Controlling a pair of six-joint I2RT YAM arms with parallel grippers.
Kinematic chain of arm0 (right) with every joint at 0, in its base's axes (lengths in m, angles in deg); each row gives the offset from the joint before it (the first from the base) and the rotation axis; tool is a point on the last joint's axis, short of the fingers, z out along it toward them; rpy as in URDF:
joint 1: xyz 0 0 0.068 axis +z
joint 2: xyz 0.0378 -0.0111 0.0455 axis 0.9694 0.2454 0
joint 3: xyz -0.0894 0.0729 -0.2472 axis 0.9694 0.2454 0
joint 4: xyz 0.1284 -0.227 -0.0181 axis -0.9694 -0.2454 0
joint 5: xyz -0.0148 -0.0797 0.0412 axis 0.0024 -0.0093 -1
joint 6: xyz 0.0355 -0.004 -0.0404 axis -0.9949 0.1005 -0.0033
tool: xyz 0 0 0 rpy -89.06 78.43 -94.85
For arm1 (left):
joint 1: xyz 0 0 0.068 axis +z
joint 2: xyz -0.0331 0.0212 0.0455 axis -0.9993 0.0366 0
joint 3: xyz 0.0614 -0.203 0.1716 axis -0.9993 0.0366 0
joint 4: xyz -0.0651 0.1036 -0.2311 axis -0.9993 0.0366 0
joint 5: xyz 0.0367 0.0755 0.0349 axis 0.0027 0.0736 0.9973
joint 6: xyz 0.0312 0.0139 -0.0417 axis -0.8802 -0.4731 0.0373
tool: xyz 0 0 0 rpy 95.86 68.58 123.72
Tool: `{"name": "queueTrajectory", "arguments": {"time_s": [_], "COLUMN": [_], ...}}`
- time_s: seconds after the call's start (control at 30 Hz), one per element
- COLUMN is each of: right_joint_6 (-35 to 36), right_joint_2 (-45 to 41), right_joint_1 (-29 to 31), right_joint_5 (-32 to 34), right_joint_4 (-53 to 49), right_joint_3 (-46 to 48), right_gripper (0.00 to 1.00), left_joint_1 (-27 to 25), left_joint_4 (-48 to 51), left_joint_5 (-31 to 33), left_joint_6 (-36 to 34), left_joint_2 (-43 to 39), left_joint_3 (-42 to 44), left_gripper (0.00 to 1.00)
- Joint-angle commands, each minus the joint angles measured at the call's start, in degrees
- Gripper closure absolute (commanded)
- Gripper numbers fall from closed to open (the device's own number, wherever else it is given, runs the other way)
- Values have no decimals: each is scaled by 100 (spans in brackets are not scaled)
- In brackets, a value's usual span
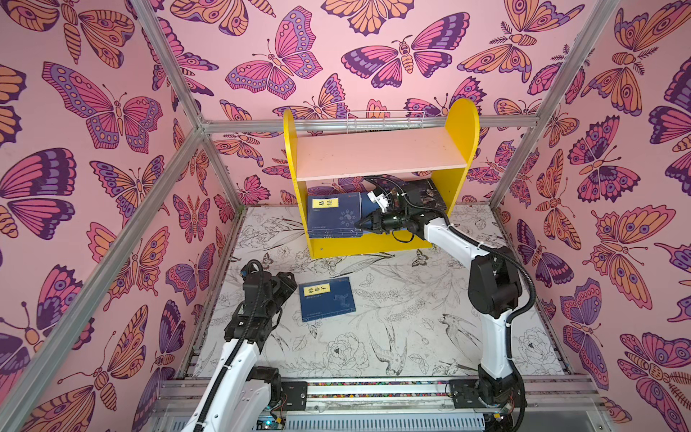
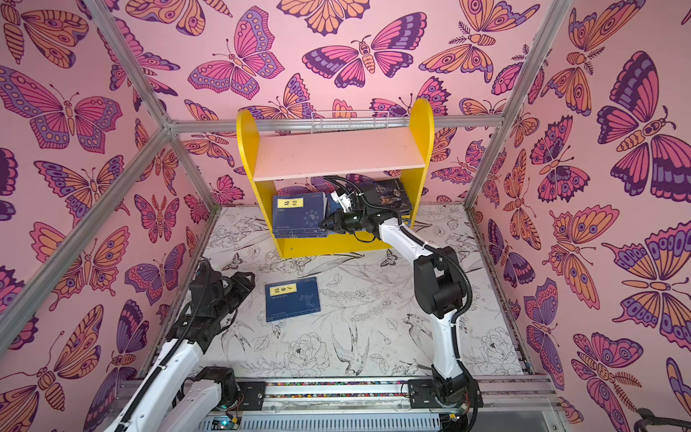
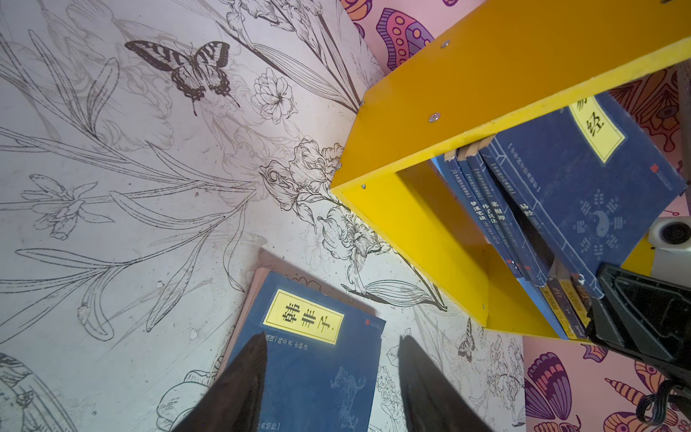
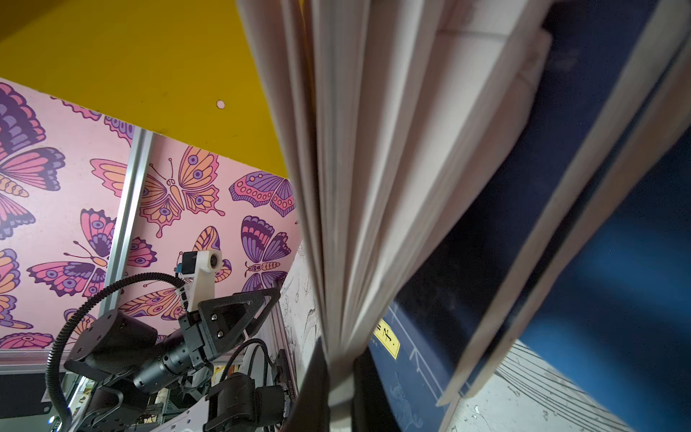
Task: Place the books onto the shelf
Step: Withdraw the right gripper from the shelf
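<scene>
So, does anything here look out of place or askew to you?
Yes. One navy book lies flat on the table, apart from the shelf. On the lower tier, the shelved books lie in stacks instead of standing upright.

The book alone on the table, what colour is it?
The book is navy blue with a yellow label, clearest in the left wrist view.

Bright, even light is filling the enclosure in both top views, washing the back wall (image 1: 336, 93) pale. The shelf (image 1: 463, 123) is shading its own lower tier. Frame rails (image 1: 164, 63) are running straight near the edges. In the right wrist view, the close book pages (image 4: 374, 149) are blurring.
</scene>
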Motion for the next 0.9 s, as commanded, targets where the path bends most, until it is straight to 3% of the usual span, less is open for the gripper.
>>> {"name": "queueTrajectory", "arguments": {"time_s": [0.0,0.57,0.87], "right_joint_6": [246,1002,1482], "right_joint_2": [156,175,-118], "right_joint_1": [-52,146,234], "right_joint_5": [147,2068,2639], "right_joint_4": [-214,-1544,-1871], "right_joint_3": [-373,-1252,-1348], "right_gripper": [100,54,49], "left_joint_1": [26,29,30], "left_joint_4": [124,24,-14], "left_joint_5": [-18,-172,-219], "left_joint_6": [-82,76,14], "left_joint_2": [16,187,257], "left_joint_3": [-64,-28,-36], "left_gripper": [41,41,41]}}
